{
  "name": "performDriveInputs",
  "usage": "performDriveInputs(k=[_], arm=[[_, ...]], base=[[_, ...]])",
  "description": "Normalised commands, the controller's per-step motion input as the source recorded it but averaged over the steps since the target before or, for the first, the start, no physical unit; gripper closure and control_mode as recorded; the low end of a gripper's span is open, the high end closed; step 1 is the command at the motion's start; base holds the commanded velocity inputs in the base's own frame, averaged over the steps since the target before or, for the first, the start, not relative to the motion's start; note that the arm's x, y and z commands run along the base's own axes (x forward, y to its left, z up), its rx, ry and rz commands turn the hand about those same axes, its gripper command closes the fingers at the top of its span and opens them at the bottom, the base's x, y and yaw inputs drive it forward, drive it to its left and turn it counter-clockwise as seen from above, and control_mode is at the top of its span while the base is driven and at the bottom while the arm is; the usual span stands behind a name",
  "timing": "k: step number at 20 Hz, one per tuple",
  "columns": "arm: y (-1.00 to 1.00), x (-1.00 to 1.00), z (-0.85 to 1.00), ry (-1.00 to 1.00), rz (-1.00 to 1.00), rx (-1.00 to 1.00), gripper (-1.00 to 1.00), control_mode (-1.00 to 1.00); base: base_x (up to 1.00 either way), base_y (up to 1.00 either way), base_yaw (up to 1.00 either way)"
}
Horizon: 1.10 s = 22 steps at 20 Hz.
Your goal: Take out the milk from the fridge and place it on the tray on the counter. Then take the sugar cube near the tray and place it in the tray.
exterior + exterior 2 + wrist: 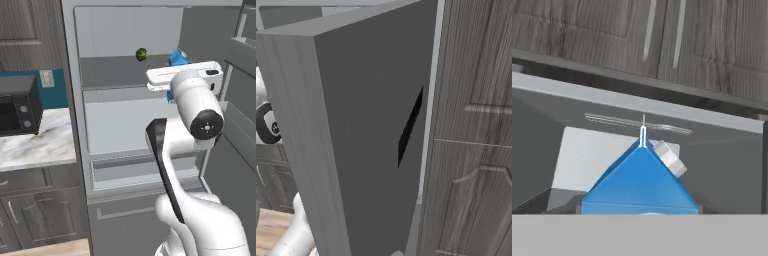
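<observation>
The hand (181, 67) was up at the fridge's (125, 110) upper shelf, holding the milk (177, 57). The white wrist covered its fingers in the left base view, but at the bottom of the hand view their edges just showed, right against both sides of the carton. The hand view also showed the milk's blue gabled top (641, 182) dead centre and very close, with a little grey cap on the right slope and the pale back wall of the fridge behind it.

In the left base view the blue top of the carton poked out above the wrist and a bit of its lower part below, held in front of that upper shelf. A small green ball (142, 54) was on that shelf, a bit to the left of the milk and not touching it.

Further out to the left, the marbled tabletop (37, 142) carried a black microwave (19, 106). The right base view was mostly the fridge's open grey door (363, 135).
</observation>
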Motion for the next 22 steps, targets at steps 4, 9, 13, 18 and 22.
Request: performDriveInputs(k=[4,9,13,18,22], arm=[[-0.71,-0.49,-0.65,0.37,-0.03,-0.04,1.00,-1.00],[-0.45,-0.37,-0.52,0.21,0.00,-0.06,1.00,-1.00],[-0.16,-0.18,-0.37,0.29,0.00,-0.06,1.00,-1.00],[0.00,-0.30,-0.30,0.24,-0.01,-0.07,1.00,-1.00],[-0.07,-0.61,-0.13,0.07,-0.04,0.00,1.00,-1.00]], base=[[0.00,0.00,0.00],[0.00,0.00,0.00],[0.00,0.00,0.00],[0.00,0.00,0.00],[0.00,0.00,0.00]])
